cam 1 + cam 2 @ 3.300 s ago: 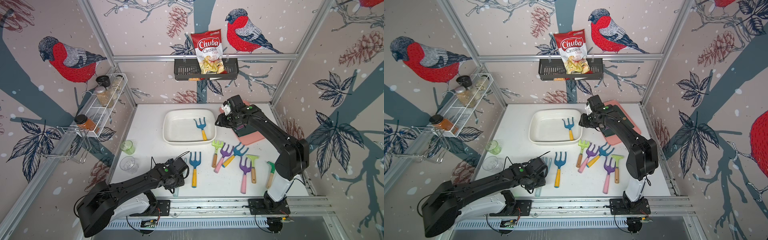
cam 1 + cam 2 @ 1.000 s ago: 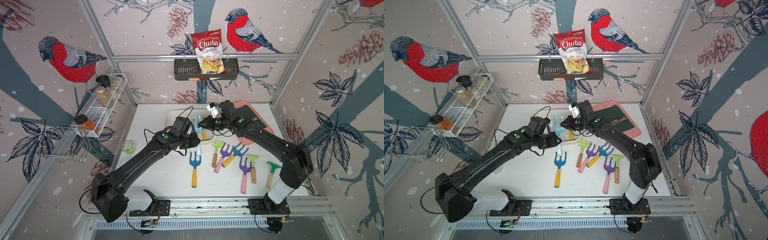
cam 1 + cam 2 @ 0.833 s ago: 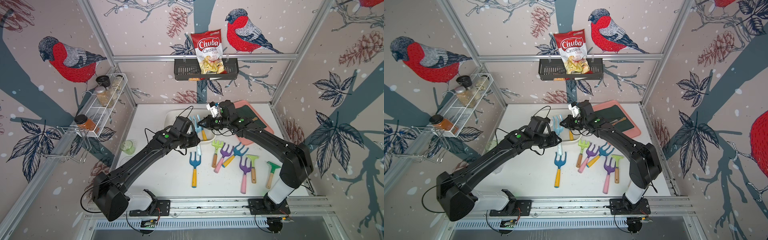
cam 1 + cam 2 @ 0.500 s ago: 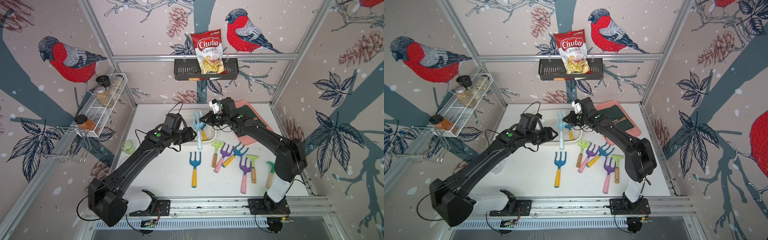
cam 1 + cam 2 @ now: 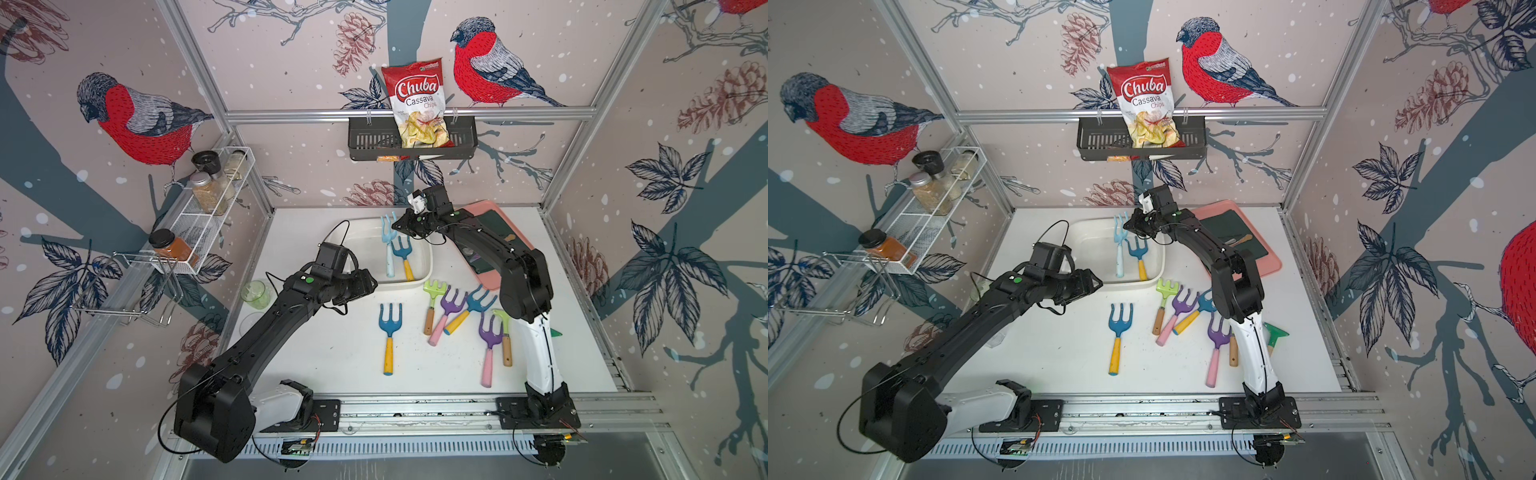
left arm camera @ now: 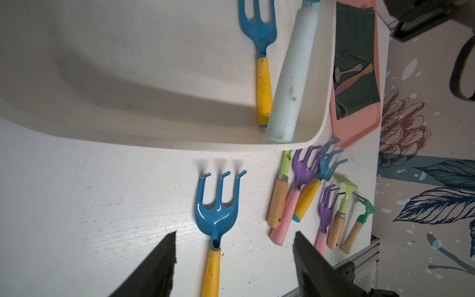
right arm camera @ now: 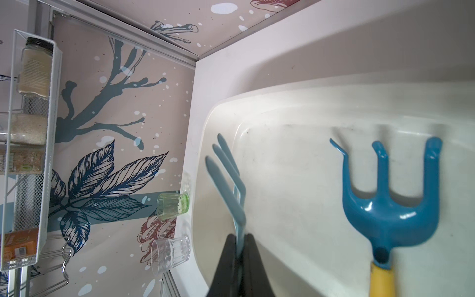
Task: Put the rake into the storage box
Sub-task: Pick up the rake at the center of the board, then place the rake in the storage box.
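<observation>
- The bench [image 5: 332,353] carries several loose rakes [image 5: 453,307] just outside the storage box's near rim. Any wide sweep by either arm could scatter them or knock one off the edge.
- The storage box [image 5: 427,266] is a glossy, shallow tub and looks light. If the held rake gets dragged sideways, its butt could press on the box wall and push the box toward the pink tray [image 5: 486,279] beside it.
- The pale blue rake [image 5: 390,257] is only half delivered. Its handle hangs over the box, with the butt close to the near wall, and its head is raised toward the far rim. If it is let go from this height, the head could drop hard and bounce. We cannot tell whether the tines would land inside the rim or hang over it.
- The blue rake with the yellow handle [image 5: 404,253] lies inside the box, below the pale one. A falling head could strike it or come to rest propped on top.
- The right claw [image 7: 239,239] is clenched on the thin neck just below the pale tines, a narrow hold about which the rake could swivel.
- The left claw [image 6: 235,232] is released and empty, just outside the box's near rim above another blue rake [image 6: 218,205]. A careless turn could clip that rim.
</observation>
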`<state>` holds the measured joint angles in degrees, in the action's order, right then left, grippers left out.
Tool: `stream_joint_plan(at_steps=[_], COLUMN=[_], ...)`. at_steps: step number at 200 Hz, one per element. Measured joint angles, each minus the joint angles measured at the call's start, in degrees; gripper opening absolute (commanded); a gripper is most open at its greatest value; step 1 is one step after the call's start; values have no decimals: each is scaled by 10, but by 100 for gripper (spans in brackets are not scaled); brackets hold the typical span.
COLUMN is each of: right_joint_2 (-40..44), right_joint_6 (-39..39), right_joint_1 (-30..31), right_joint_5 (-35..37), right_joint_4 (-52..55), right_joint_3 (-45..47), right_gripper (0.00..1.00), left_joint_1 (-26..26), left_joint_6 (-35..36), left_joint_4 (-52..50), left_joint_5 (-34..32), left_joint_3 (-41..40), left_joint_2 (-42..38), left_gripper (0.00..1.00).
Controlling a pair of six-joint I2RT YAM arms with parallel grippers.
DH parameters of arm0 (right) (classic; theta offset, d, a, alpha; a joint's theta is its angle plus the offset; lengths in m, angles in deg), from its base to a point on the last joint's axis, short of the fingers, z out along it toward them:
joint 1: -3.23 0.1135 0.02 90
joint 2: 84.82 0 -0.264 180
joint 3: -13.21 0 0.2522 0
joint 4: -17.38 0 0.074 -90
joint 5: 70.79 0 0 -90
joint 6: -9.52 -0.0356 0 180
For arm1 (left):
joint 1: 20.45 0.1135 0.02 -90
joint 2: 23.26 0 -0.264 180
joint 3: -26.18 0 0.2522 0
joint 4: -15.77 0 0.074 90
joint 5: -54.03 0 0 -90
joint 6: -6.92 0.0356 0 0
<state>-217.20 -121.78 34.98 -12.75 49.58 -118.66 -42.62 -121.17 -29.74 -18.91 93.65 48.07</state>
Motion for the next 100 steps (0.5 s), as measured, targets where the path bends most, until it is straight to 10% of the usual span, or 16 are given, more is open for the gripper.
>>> stream_joint_plan(at_steps=[100], right_joint_2=[-111], right_joint_6=[-9], right_joint_1=[0], right_joint_5=[-10], right_joint_4=[15], right_joint_3=[-57], right_gripper=[2], left_joint_1=[2], left_joint_6=[21], left_joint_4=[51], left_joint_5=[29], left_joint_3=[-68], left_joint_2=[17], left_gripper=[72])
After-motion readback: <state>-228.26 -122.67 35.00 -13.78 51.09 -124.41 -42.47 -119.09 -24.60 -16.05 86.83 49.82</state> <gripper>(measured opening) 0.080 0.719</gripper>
